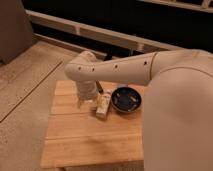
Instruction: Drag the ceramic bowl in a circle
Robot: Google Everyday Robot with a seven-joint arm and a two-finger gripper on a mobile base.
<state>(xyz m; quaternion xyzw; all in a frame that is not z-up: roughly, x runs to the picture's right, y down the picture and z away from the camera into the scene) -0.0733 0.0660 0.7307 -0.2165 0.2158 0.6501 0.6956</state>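
Ceramic bowl [126,99] on wooden table [90,141] (gripper [102,106] beside)

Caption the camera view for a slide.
The gripper sits well above the wooden table beside the ceramic bowl.

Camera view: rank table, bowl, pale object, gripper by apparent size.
1. Light wooden slatted table
2. Glossy dark round ceramic bowl
3. Gripper over the table and small pale object beside it: alike, unranked.

One ceramic bowl [126,99], one wooden table [90,142], one end effector [88,103] left of bowl
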